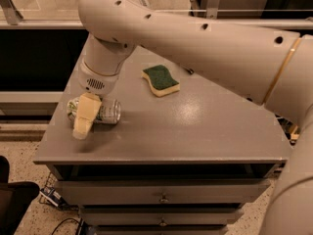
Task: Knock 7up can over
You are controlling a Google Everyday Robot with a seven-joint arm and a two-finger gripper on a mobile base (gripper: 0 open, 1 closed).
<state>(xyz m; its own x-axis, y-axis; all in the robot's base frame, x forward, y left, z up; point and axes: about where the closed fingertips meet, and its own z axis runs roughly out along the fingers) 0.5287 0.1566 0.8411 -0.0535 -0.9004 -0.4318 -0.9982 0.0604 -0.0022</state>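
- At the far left, low in the camera view, a dark cable (pixel 53 198) lies on the speckled floor (pixel 24 151) beside the furniture.
- The gripper (pixel 86 115) hangs over the left part of the grey table (pixel 195 126), close to its left edge and low over the top. Its tan end slants down and to the left across the front of the 7up can (pixel 110 112) and hides the can's middle. Whether the gripper is open, closed or clamped on the can cannot be told from this angle.
- The 7up can lies on its side on the tabletop, long axis running roughly left to right. One end peeks out to the left of the gripper and the silvery, green-marked body shows to the right of it. It sits near the table's left edge, partway between front and back.
- Above the gripper, the rounded wrist (pixel 98 80) carries a small dotted grille and points down at the can.
- Right of the can and farther back, a sponge (pixel 160 80) with a green top and yellow underside lies flat, well apart from the can.
- The cream arm (pixel 205 43) sweeps from the wrist up and across to the right, with a gold band (pixel 281 67) near the right edge.
- Under the tabletop, drawers (pixel 164 198) with small knobs face the camera.
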